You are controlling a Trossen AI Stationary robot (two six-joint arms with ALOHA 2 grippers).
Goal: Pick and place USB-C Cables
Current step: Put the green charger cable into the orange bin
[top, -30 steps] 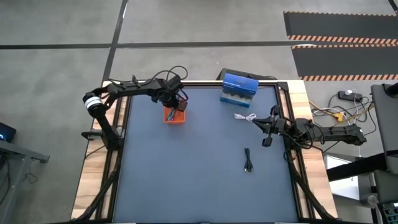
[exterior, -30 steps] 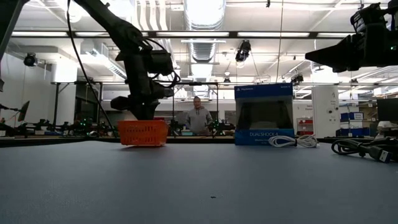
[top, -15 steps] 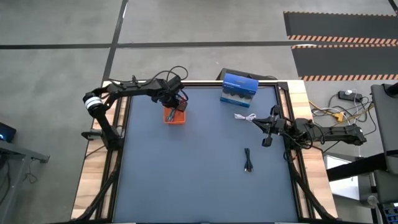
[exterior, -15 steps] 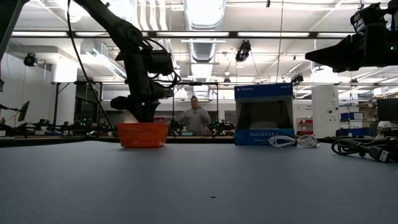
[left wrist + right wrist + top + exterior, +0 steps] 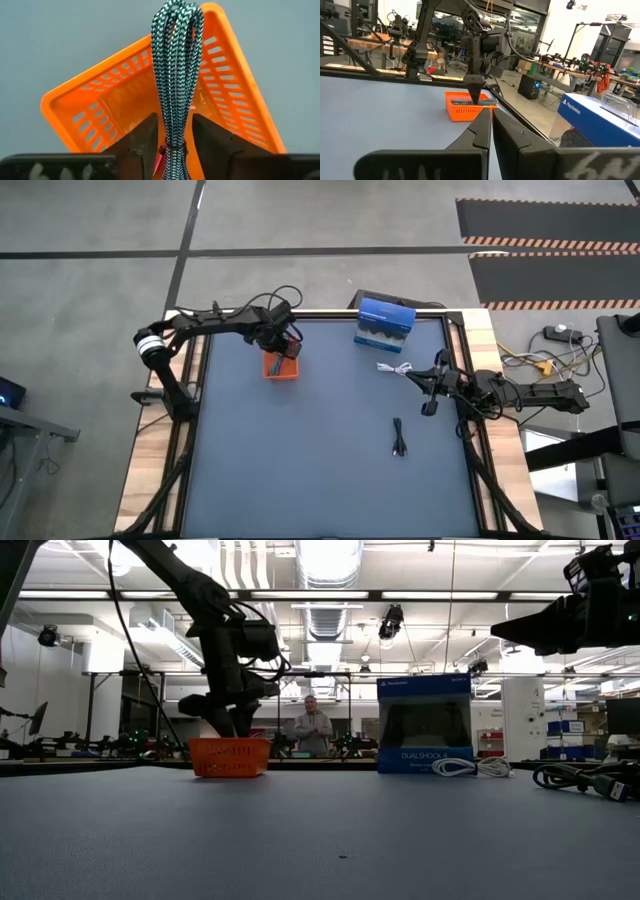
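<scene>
Left wrist view: left gripper (image 5: 172,145) pinching teal-green braided folded cable (image 5: 175,75) above orange slotted plastic basket (image 5: 100,110); loops hang within rim, over the basket's interior. Right gripper (image 5: 489,131) pressed together, idle at table's right edge

— How's my light?
— I get even overhead light; the ceiling lamps (image 5: 322,558) blow out to white glare in the low view.
— Focus?
— My left wrist view is sharp on the teal cable (image 5: 176,75); its fingers (image 5: 142,145) blur. Table (image 5: 330,460) shadows stay soft.
</scene>
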